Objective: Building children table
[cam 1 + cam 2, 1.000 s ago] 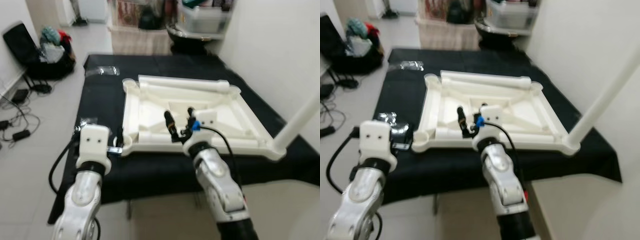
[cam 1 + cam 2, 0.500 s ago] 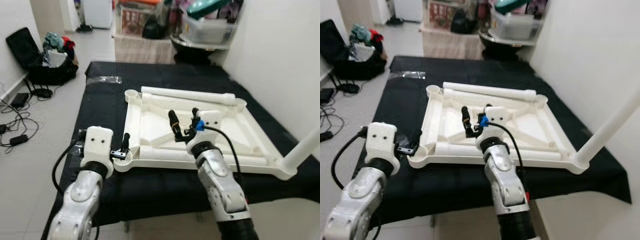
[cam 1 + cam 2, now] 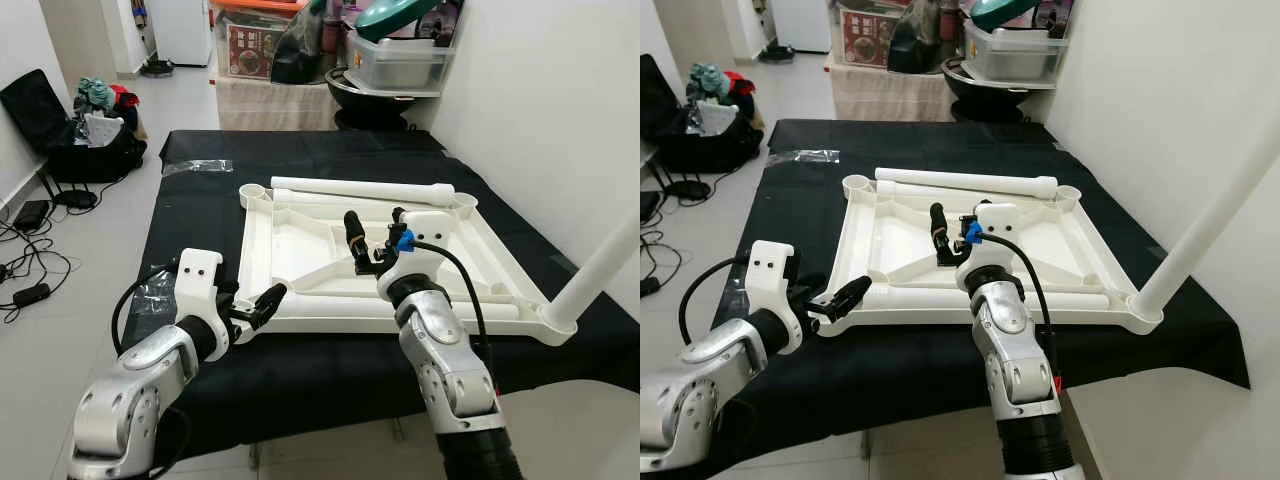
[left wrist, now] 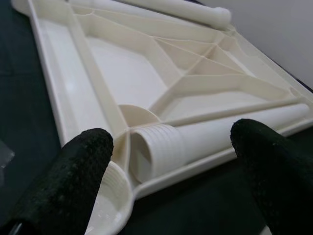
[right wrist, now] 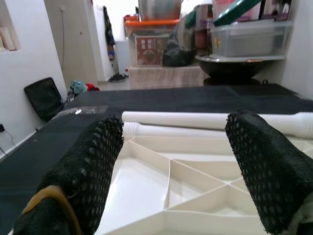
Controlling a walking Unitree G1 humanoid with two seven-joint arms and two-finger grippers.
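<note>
A white plastic table top lies upside down on a black cloth-covered surface. Two white legs lie along its far edge. Another leg lies inside its near edge, threaded end towards the near-left corner socket. A fourth leg stands upright in the near-right corner. My left gripper is open at the near-left corner, its fingers either side of that threaded end without touching it. My right gripper hovers open and empty over the middle ribs.
Clear plastic bags lie on the black cloth at the far left and beside my left arm. A black bag with clothes and cables are on the floor to the left. Storage boxes stand behind. A white wall runs along the right.
The camera has shifted and steadied. My left arm has turned so its fingers now point at the near-left corner of the table top. The right gripper stays open over the ribs.
</note>
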